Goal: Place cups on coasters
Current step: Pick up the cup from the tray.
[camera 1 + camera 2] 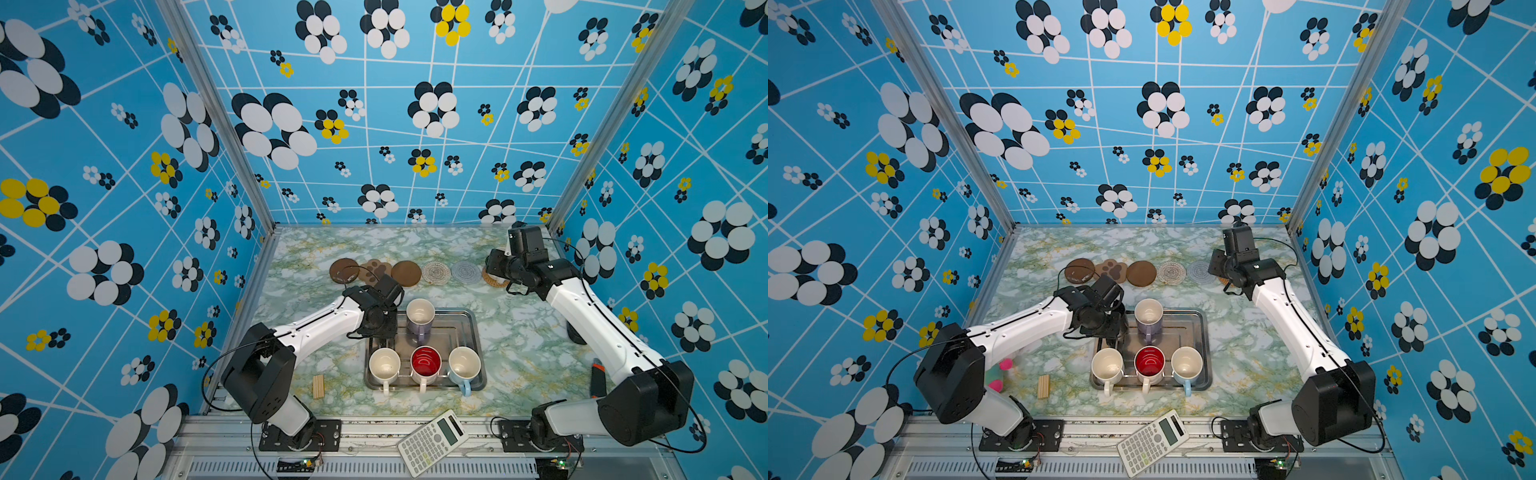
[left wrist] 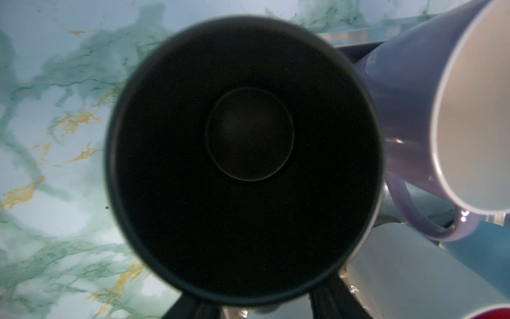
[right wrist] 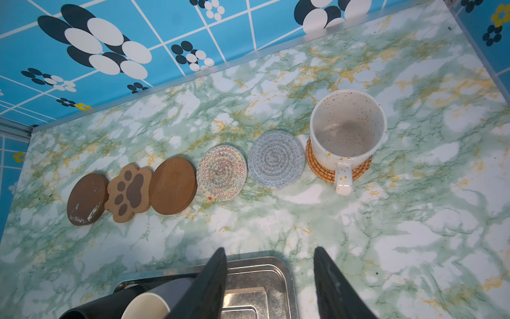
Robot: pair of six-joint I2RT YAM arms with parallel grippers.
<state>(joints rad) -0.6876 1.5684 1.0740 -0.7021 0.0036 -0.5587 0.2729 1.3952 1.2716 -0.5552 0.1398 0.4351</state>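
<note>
Nothing is legible anywhere; key markings on the calculator (image 1: 432,441) are too small to read.

black mug (image 2: 242,160), lavender mug (image 2: 400,96), green-marbled table (image 1: 519,332)

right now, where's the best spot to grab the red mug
Likely the handle of the red mug, pinched across from above: it juts frontward, clear, while the white mug and blue mug crowd the upright body's flanks.

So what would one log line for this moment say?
done: speckled mug on rattan coaster | left gripper: at black mug in tray | right gripper: open, empty
</note>
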